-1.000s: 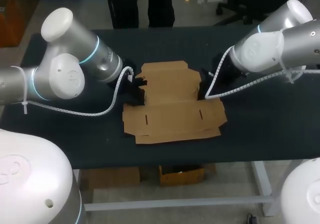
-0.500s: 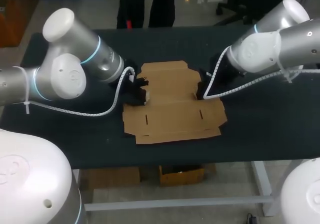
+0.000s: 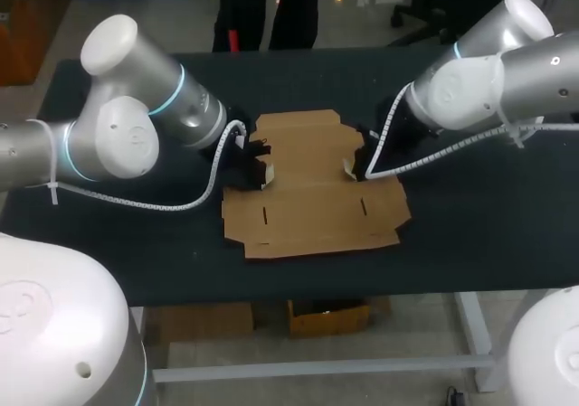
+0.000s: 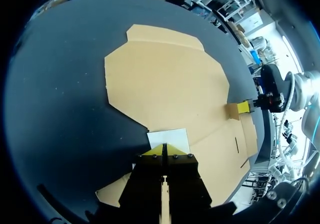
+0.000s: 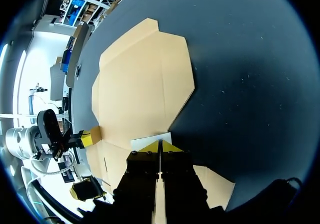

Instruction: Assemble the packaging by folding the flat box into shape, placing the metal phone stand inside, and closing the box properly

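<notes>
Left end effector (image 4: 164, 149) is pressed together on the raised left flap (image 4: 167, 135) of the flat box (image 3: 312, 198) on the worktop (image 3: 470, 225); right end effector (image 5: 160, 145) likewise pinches the right flap (image 5: 149, 141).

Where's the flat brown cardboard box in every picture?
Head view: flat brown cardboard box in the middle of the black table.
Left wrist view: spread ahead of the left gripper.
Right wrist view: spread ahead of the right gripper.
Shared landmark: the black table underneath.
</notes>
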`<state>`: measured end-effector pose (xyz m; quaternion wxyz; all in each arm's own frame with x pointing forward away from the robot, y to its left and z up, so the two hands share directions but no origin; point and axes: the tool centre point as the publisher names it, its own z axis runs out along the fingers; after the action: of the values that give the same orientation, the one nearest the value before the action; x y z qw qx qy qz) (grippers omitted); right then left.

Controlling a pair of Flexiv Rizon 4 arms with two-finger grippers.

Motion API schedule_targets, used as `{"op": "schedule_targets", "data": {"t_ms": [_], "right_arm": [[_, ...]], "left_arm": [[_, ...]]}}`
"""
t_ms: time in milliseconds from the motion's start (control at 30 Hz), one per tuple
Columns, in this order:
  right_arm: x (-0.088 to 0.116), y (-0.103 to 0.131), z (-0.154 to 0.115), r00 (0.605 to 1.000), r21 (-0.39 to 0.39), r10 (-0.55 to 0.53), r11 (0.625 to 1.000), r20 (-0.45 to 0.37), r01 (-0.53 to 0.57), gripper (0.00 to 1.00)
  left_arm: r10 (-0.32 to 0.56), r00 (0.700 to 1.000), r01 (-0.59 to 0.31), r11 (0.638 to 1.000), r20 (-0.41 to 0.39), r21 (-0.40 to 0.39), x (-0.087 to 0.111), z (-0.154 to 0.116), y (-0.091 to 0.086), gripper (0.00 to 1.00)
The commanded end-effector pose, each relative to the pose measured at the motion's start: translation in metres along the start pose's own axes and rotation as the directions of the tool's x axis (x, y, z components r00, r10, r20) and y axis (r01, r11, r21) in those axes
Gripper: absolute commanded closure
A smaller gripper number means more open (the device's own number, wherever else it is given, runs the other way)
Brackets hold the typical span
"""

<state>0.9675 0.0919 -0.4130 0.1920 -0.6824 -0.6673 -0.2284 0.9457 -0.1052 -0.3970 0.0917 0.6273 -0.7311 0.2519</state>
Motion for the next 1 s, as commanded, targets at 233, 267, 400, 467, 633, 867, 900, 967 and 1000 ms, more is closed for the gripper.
{"op": "schedule_targets", "data": {"t_ms": [233, 267, 400, 467, 633, 867, 900, 967, 1000], "right_arm": [[0.003, 0.003, 0.007, 1.0, 0.022, -0.005, 1.0, 0.004, 0.005, 1.0], [0.003, 0.003, 0.007, 1.0, 0.024, -0.006, 1.0, 0.004, 0.006, 1.0], [0.004, 0.004, 0.01, 1.0, 0.031, -0.007, 1.0, 0.01, 0.007, 1.0], [0.004, 0.004, 0.01, 1.0, 0.033, -0.006, 0.999, 0.011, 0.006, 1.0], [0.003, 0.006, 0.012, 1.0, 0.04, -0.005, 0.999, 0.015, 0.005, 1.0], [0.005, 0.008, 0.014, 1.0, 0.05, -0.012, 0.999, 0.02, 0.011, 1.0], [0.006, 0.008, 0.014, 1.0, 0.051, -0.013, 0.999, 0.021, 0.012, 1.0], [0.006, 0.009, 0.015, 1.0, 0.053, -0.016, 0.998, 0.023, 0.014, 1.0], [0.007, 0.01, 0.015, 0.999, 0.055, -0.018, 0.998, 0.027, 0.016, 1.0]], "left_arm": [[0.002, 1.0, -0.002, 1.0, 0.005, -0.007, 0.001, 0.009, -0.009, 1.0], [0.002, 1.0, -0.002, 1.0, 0.004, -0.007, 0.001, 0.009, -0.009, 1.0], [0.004, 1.0, -0.004, 1.0, 0.005, -0.012, 0.002, 0.01, -0.01, 1.0], [0.006, 1.0, -0.006, 1.0, 0.007, -0.014, 0.002, 0.011, -0.01, 1.0], [0.007, 1.0, -0.007, 1.0, 0.01, -0.017, 0.001, 0.012, -0.01, 1.0], [0.012, 1.0, -0.012, 1.0, 0.013, -0.024, 0.002, 0.015, -0.009, 1.0], [0.013, 1.0, -0.013, 1.0, 0.013, -0.025, 0.003, 0.016, -0.008, 1.0], [0.016, 1.0, -0.016, 1.0, 0.014, -0.027, 0.004, 0.017, -0.008, 1.0], [0.017, 1.0, -0.016, 0.999, 0.014, -0.027, 0.004, 0.017, -0.007, 1.0]]}}
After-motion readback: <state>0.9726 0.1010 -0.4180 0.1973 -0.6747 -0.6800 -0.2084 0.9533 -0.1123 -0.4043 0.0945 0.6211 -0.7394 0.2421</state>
